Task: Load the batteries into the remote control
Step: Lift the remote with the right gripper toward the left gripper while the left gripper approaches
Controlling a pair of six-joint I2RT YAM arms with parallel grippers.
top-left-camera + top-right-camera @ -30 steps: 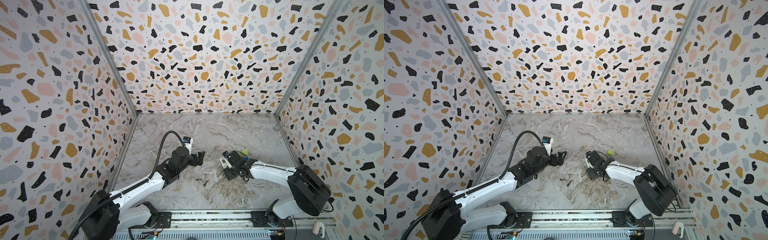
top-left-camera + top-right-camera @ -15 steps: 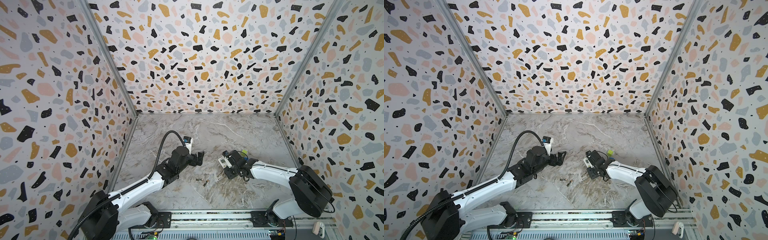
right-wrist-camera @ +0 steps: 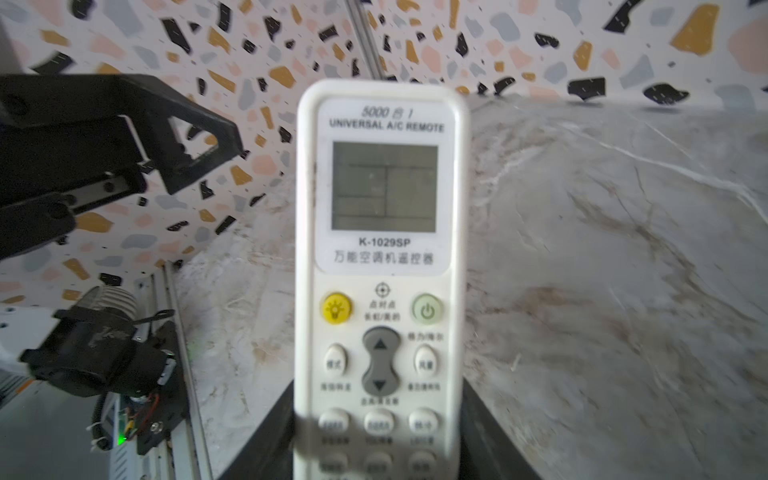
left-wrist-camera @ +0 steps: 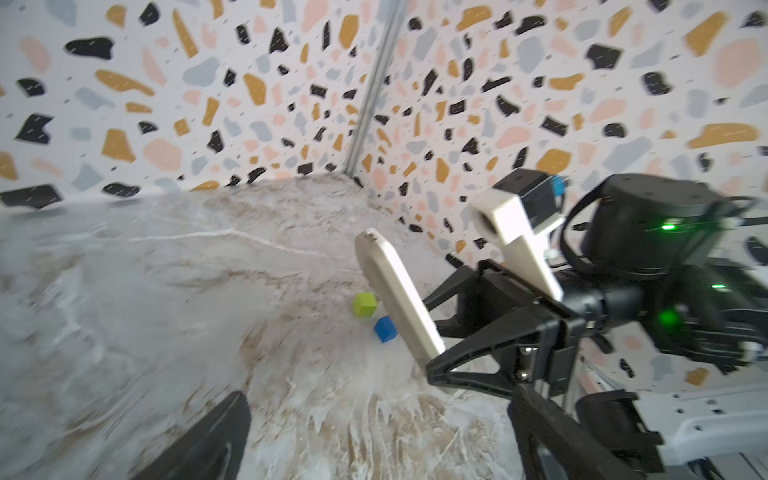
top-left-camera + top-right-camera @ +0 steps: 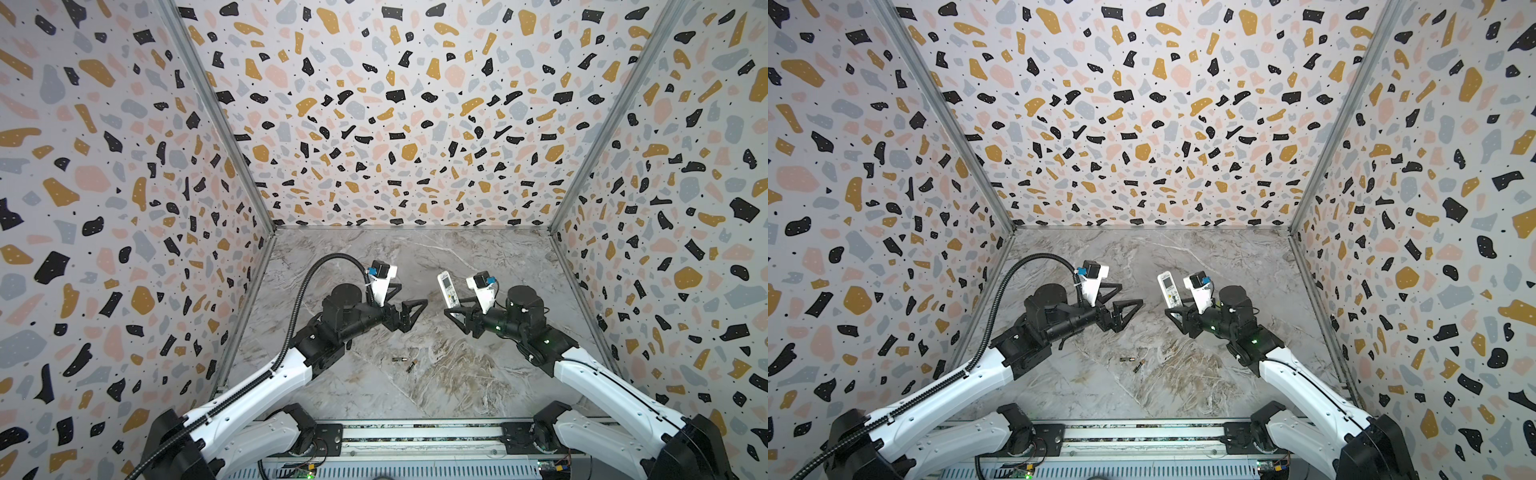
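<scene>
Since a second ago the remote control (image 5: 448, 289) is up off the table (image 5: 478, 374), its lower end clamped in the right gripper (image 5: 454, 310). The left gripper (image 5: 413, 293) gapes wide and empty beside the remote. The batteries (image 5: 405, 362) lie loose on the table, well apart from the remote. Risk: the end-only grip may let it pivot or slip. No container in view.

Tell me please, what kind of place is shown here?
Probably a robot test cell: patterned panel walls enclose a marble-look tabletop, and the left arm and right arm are mounted on a metal rail.
</scene>
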